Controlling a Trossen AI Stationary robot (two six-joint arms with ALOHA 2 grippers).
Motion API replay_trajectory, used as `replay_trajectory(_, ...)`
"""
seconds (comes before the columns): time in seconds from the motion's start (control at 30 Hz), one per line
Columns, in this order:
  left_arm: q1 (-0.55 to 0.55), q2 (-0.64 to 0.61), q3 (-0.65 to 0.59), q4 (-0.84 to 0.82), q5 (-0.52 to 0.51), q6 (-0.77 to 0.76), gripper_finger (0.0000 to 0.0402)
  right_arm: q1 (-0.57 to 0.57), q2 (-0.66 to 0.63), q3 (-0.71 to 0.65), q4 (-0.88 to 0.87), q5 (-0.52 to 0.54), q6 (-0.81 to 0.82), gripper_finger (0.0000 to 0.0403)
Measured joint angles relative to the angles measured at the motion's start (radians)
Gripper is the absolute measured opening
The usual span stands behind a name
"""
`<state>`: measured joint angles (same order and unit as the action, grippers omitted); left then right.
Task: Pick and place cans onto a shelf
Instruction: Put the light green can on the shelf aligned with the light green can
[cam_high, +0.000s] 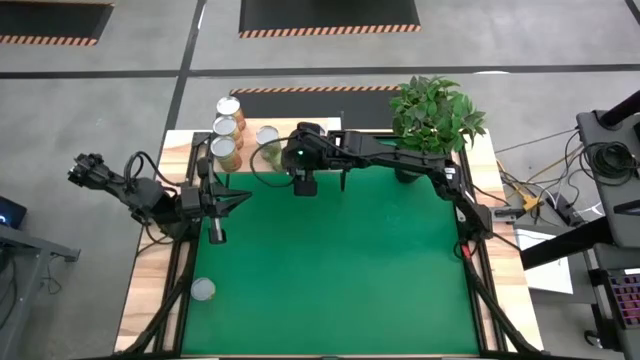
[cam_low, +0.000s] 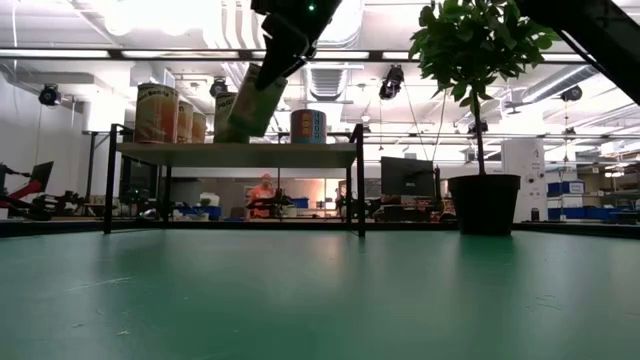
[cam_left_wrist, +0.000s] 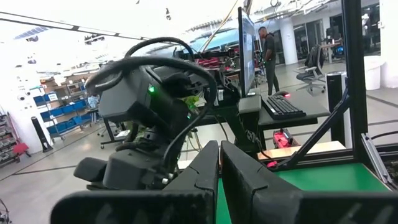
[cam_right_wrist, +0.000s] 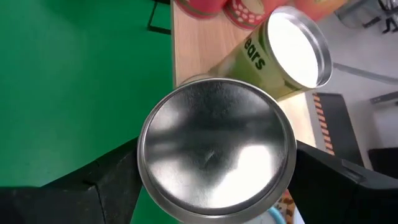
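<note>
My right gripper (cam_high: 284, 157) is shut on a green-labelled can (cam_low: 250, 102), tilted over the wooden shelf (cam_low: 240, 153) at the table's far left. Three cans (cam_high: 227, 128) stand in a row on the shelf, and another green can (cam_right_wrist: 273, 53) stands close to the held one. A blue can (cam_low: 308, 126) stands on the shelf's right part. One can (cam_high: 203, 290) stands on the green mat near the left front corner. My left gripper (cam_high: 240, 201) is shut and empty, high over the mat's left edge. My right gripper pinches the green can's round wall near its upper end (cam_low: 268, 80), one finger (cam_right_wrist: 93, 180) on each side, with the silvery end (cam_right_wrist: 214, 149) facing the wrist. The fingers slant down from above and the right. The can hangs tilted, its lower end (cam_low: 233, 135) at the shelf top; whether it touches, I cannot tell.
A potted plant (cam_high: 432, 118) in a dark pot (cam_low: 483, 203) stands at the far right of the mat. The green mat (cam_high: 340, 270) lies open in the middle and near side. A person (cam_low: 263, 192) sits in the room behind the table.
</note>
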<state>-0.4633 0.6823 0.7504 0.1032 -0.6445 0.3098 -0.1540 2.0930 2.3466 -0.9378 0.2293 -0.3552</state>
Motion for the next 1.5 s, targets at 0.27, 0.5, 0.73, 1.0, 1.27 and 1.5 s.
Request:
replay_trajectory(0.27, 0.000, 0.000, 0.000, 0.000, 0.000, 0.000, 0.0000, -0.014, 0.005, -0.007, 0.019, -0.004, -0.026, 0.0342)
replay_trajectory(0.5, 0.000, 0.000, 0.000, 0.000, 0.000, 0.000, 0.0000, -0.016, 0.005, -0.010, 0.075, -0.004, -0.030, 0.0341)
replay_trajectory(0.73, 0.000, 0.000, 0.000, 0.000, 0.000, -0.001, 0.0000, -0.023, 0.005, -0.011, 0.114, 0.000, -0.028, 0.0333)
replay_trajectory(1.0, 0.000, 0.000, 0.000, -0.004, 0.000, -0.001, 0.0000, -0.023, 0.003, -0.006, 0.130, 0.000, -0.042, 0.0329)
replay_trajectory(1.27, 0.000, 0.000, 0.000, -0.005, 0.000, -0.004, 0.0000, -0.039, 0.003, -0.063, 0.186, -0.001, -0.105, 0.0329)
replay_trajectory(1.5, 0.000, 0.000, 0.000, -0.005, 0.000, -0.004, 0.0000, -0.050, 0.003, -0.132, 0.298, 0.000, -0.184, 0.0329)
